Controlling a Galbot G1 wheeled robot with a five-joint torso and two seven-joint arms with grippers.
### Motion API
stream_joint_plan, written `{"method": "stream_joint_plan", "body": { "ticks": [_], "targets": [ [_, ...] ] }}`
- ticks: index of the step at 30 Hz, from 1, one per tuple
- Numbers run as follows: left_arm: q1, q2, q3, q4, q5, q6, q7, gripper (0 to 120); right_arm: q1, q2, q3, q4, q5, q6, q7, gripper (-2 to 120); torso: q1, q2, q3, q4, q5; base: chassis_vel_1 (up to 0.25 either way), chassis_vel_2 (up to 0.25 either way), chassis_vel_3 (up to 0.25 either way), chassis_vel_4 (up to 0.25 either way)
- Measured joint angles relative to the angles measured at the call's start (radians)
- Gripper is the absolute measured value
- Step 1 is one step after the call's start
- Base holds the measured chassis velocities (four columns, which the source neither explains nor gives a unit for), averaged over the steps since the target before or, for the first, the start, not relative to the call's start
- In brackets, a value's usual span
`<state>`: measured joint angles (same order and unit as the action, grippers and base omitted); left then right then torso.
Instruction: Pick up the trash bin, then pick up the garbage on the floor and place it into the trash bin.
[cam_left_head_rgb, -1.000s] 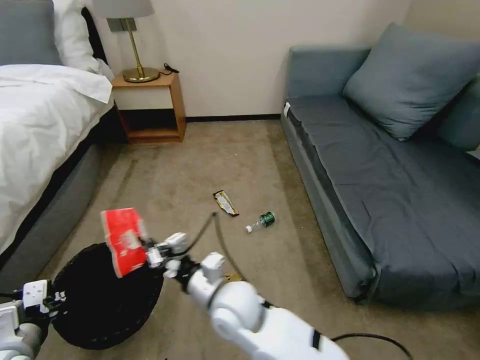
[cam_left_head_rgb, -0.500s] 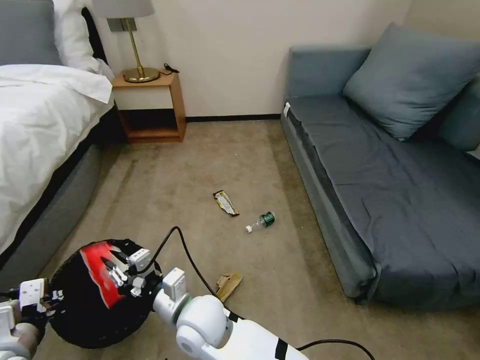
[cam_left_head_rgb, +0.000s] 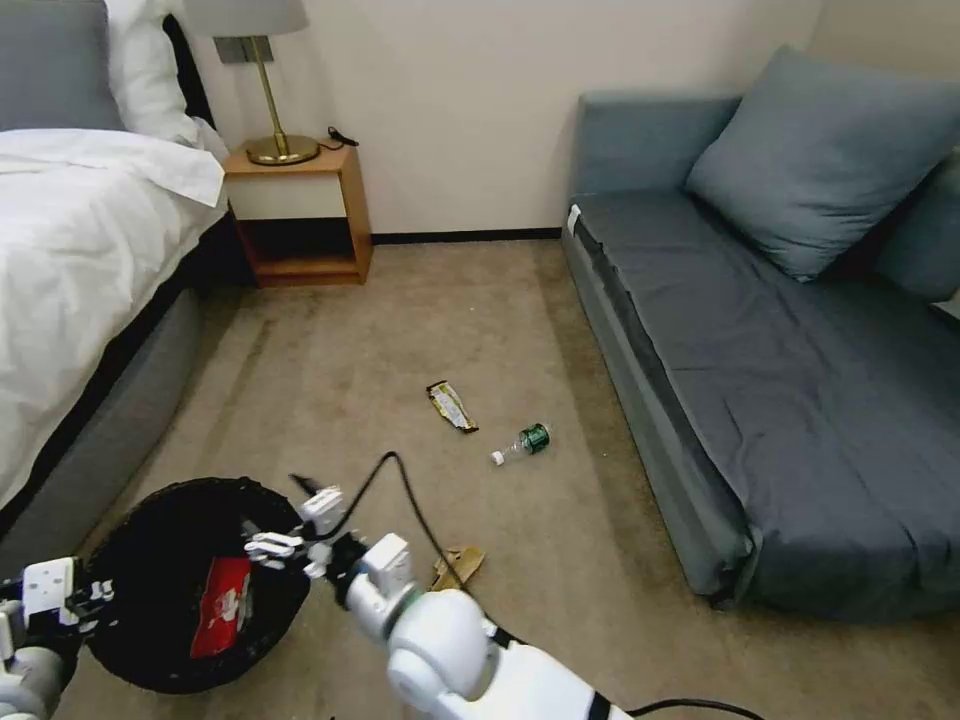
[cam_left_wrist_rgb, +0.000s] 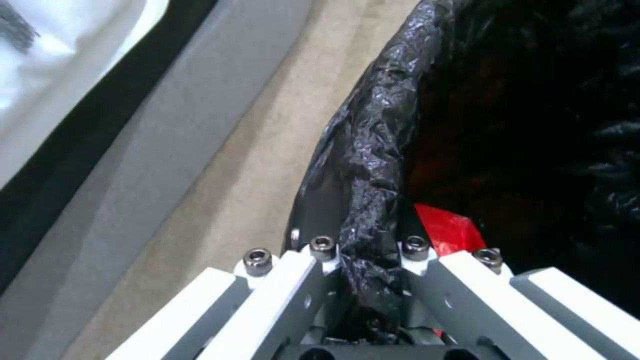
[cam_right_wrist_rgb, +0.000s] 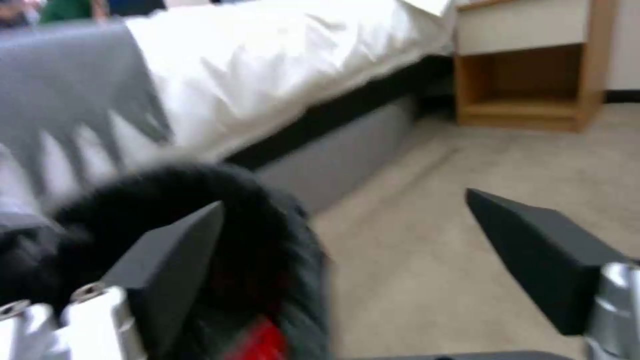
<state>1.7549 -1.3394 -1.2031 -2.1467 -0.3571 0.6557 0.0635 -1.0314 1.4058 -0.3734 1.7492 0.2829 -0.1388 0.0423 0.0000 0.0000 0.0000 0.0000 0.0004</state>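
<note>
The black trash bin (cam_left_head_rgb: 130, 570) stands at the lower left of the head view, and my left gripper (cam_left_head_rgb: 92, 597) is shut on its near rim. The left wrist view shows that left gripper (cam_left_wrist_rgb: 370, 250) pinching the crinkly liner (cam_left_wrist_rgb: 373, 165). A red snack packet (cam_left_head_rgb: 222, 605) lies inside the bin. My right gripper (cam_left_head_rgb: 280, 515) hovers open over the bin's right rim, holding nothing. On the floor (cam_left_head_rgb: 400, 320) lie a dark-and-gold wrapper (cam_left_head_rgb: 452, 406), a small bottle (cam_left_head_rgb: 522, 443) and a crumpled brown paper bag (cam_left_head_rgb: 458, 567).
A bed (cam_left_head_rgb: 70, 260) runs along the left and a grey sofa (cam_left_head_rgb: 780, 370) along the right. A wooden nightstand (cam_left_head_rgb: 300, 215) with a lamp stands at the back wall. My right arm's black cable (cam_left_head_rgb: 400, 490) loops above the carpet.
The red packet has left my right gripper and dropped into the bin. The right gripper has opened and drawn back toward the bin's right rim. The left gripper keeps its hold.
</note>
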Motion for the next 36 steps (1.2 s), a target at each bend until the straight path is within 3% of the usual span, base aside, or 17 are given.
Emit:
{"method": "stream_joint_plan", "body": {
  "ticks": [8, 15, 18, 22, 25, 32, 36],
  "targets": [
    [-0.002, -0.002, -0.007, 0.012, -0.001, -0.002, 0.000, 3, -0.021, -0.153, 0.110, -0.068, -0.069, -0.054, -0.075, 100, 0.000, 0.000, 0.000, -0.0001, -0.0001, 0.000, 0.000, 0.000, 0.000],
    [-0.001, -0.004, -0.013, 0.013, 0.000, -0.002, 0.001, 3, -0.006, -0.165, 0.167, -0.220, -0.043, -0.091, -0.123, 100, 0.000, 0.000, 0.000, -0.0001, -0.0001, 0.000, 0.000, 0.000, 0.000],
    [0.000, -0.004, -0.020, 0.013, -0.009, -0.002, 0.002, 3, 0.009, -0.163, 0.182, -0.296, -0.076, -0.066, -0.207, 100, 0.000, 0.000, 0.000, 0.0001, 0.0000, 0.000, 0.000, 0.000, 0.000],
    [0.005, -0.001, -0.031, 0.013, -0.020, -0.002, 0.004, 3, 0.049, -0.164, 0.189, -0.439, -0.179, 0.064, -0.380, 100, 0.000, 0.000, 0.000, 0.0000, -0.0002, 0.000, 0.000, 0.000, 0.000],
    [0.006, -0.001, -0.036, 0.013, -0.021, -0.002, 0.006, 3, 0.077, -0.156, 0.181, -0.501, -0.208, 0.116, -0.432, 100, 0.000, 0.000, 0.000, 0.0000, -0.0001, 0.000, 0.000, 0.000, 0.000],
    [0.007, -0.006, -0.040, 0.020, -0.021, -0.002, 0.006, 3, 0.167, -0.107, 0.147, -0.667, -0.292, 0.218, -0.488, 100, 0.000, 0.000, 0.000, 0.0001, -0.0003, 0.000, 0.000, 0.000, 0.000],
    [0.009, -0.008, -0.046, 0.020, -0.021, -0.002, 0.006, 3, 0.217, -0.067, 0.141, -0.768, -0.326, 0.245, -0.486, 90, 0.000, 0.000, 0.000, 0.0001, -0.0003, 0.000, 0.000, 0.000, 0.000]
  ]
}}
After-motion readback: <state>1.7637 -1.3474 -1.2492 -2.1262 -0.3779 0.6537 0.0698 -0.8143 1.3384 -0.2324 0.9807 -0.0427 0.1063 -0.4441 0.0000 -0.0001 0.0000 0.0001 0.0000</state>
